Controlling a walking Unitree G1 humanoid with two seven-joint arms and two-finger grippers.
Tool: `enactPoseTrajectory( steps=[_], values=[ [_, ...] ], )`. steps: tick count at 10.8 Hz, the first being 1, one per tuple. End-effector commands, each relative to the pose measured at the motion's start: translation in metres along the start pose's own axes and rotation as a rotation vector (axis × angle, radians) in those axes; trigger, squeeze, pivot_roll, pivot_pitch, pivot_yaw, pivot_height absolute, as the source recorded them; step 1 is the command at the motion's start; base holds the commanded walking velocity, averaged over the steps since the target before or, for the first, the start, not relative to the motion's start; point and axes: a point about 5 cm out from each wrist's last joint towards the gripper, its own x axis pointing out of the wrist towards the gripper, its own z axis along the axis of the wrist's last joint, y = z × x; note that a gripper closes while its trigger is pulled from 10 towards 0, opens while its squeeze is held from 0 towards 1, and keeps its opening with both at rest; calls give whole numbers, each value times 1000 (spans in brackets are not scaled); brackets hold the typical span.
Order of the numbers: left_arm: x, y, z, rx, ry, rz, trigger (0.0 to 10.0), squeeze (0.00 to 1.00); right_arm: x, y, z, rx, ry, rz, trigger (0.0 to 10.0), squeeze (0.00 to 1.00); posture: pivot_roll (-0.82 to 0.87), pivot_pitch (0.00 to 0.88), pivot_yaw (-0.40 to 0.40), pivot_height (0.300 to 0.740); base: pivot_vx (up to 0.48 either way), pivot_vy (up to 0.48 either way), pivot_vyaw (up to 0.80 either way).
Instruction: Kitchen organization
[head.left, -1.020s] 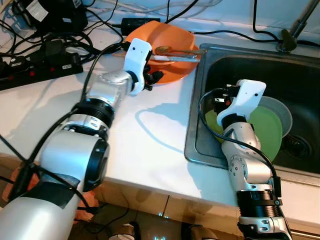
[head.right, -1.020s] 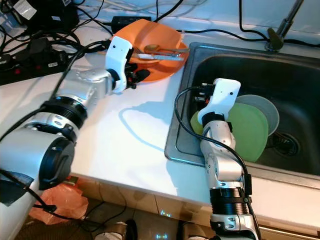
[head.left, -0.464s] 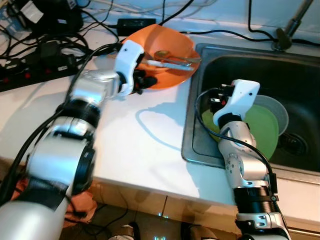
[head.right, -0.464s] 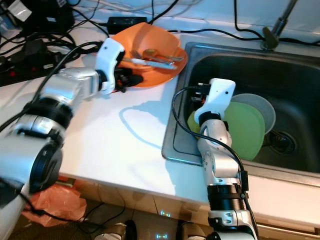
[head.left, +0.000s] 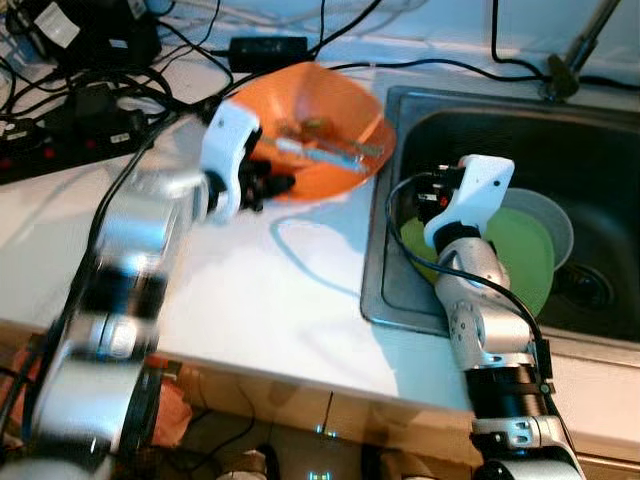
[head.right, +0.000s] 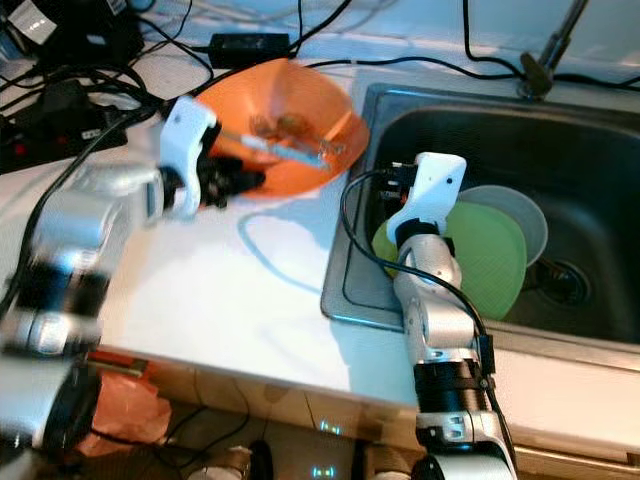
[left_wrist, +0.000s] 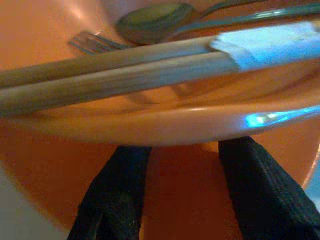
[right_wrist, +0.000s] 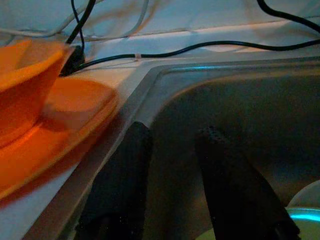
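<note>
An orange bowl (head.left: 335, 110) stands on an orange plate on the white counter, just left of the sink. It carries wooden chopsticks (left_wrist: 115, 75), a spoon (left_wrist: 150, 22) and a fork (left_wrist: 92, 42). My left gripper (head.left: 268, 182) is open below the bowl's near left rim; the black fingers (left_wrist: 117, 185) press against its orange outside. My right gripper (head.left: 430, 195) is down inside the sink (head.left: 500, 120) at its left wall, open, with nothing between its fingers (right_wrist: 120, 170). A green plate (head.left: 525, 255) lies on a grey dish (head.left: 558, 215) in the sink.
Black cables, a power strip (head.left: 60, 160) and an adapter (head.left: 265, 45) crowd the back left of the counter (head.left: 290, 290). The tap's base (head.left: 565, 75) stands behind the sink. The drain (head.left: 590, 285) is at the sink's right.
The left arm has drawn back to the left, blurred in motion, and the orange bowl has slid along the counter with it. The right gripper stays in the sink.
</note>
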Motion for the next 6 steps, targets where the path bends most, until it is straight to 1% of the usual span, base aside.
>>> enactPoseTrajectory(
  steps=[1,3,5,6],
  values=[
    [-8,-5,-18,-44,82,4,10000,0,-2,-3,-15,10,50,-4,10000,0,118,183,34,740,0,0,0],
    [-26,-15,-19,-45,94,7,10000,0,1,-3,-14,9,47,-1,10000,0,133,180,30,740,0,0,0],
    [-41,-23,-25,-47,117,17,10000,0,3,-5,-14,8,47,-2,10000,0,154,183,16,740,0,0,0],
    [-46,-25,-26,-59,118,36,10000,0,4,-7,-16,6,51,-3,10000,0,160,185,11,740,0,0,0]
  ],
)
